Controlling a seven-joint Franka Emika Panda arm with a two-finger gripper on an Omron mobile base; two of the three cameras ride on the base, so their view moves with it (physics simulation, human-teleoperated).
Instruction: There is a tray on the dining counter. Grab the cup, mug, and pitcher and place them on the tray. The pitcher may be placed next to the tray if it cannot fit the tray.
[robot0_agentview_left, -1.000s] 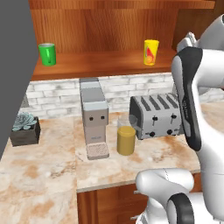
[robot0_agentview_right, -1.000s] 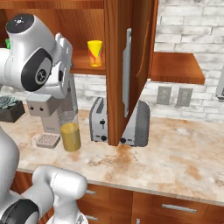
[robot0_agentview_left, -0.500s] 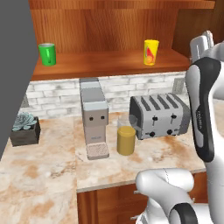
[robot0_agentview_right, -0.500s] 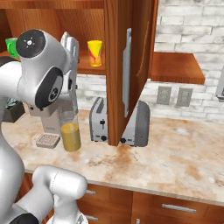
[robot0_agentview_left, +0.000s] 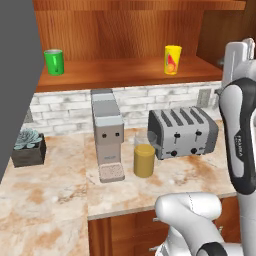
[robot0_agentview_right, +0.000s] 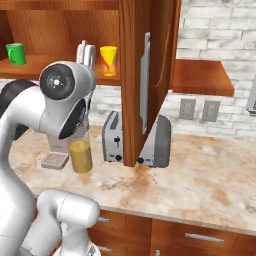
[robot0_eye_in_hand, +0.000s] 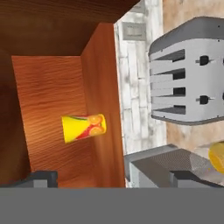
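The cup (robot0_agentview_left: 172, 59) stands upright on a wooden shelf (robot0_agentview_left: 125, 75) above the surface (robot0_agentview_left: 60, 185), toward the shelf's right end. It is yellow with a red-orange fruit picture on its side; no words can be read on it. In the hand view the cup (robot0_eye_in_hand: 83, 127) appears lying sideways because the camera is rolled, and it sits between the two dark fingertips (robot0_eye_in_hand: 39, 178) at the bottom, well apart from them. The end effector (robot0_eye_in_hand: 113, 181) is spread wide and holds nothing.

The mug (robot0_agentview_left: 54, 62) stands upright at the left end of the same shelf, well apart from the cup. It bears no visible label.

The pitcher (robot0_agentview_left: 144, 156), part filled with amber liquid, stands on the surface between a grey coffee machine (robot0_agentview_left: 106, 135) and a four-slot toaster (robot0_agentview_left: 182, 131), just beside both. In the right base view the pitcher (robot0_agentview_right: 80, 152) is partly hidden behind the arm's wrist.

A dark lettered mark runs along the arm's (robot0_agentview_left: 240, 150) forearm in the left base view; it is too small to read with certainty.

A small succulent in a dark pot (robot0_agentview_left: 28, 148) sits at the surface's left. A wall outlet (robot0_agentview_left: 203, 95) is set in the pale brick backsplash behind the toaster, and one more outlet shows in the right base view.
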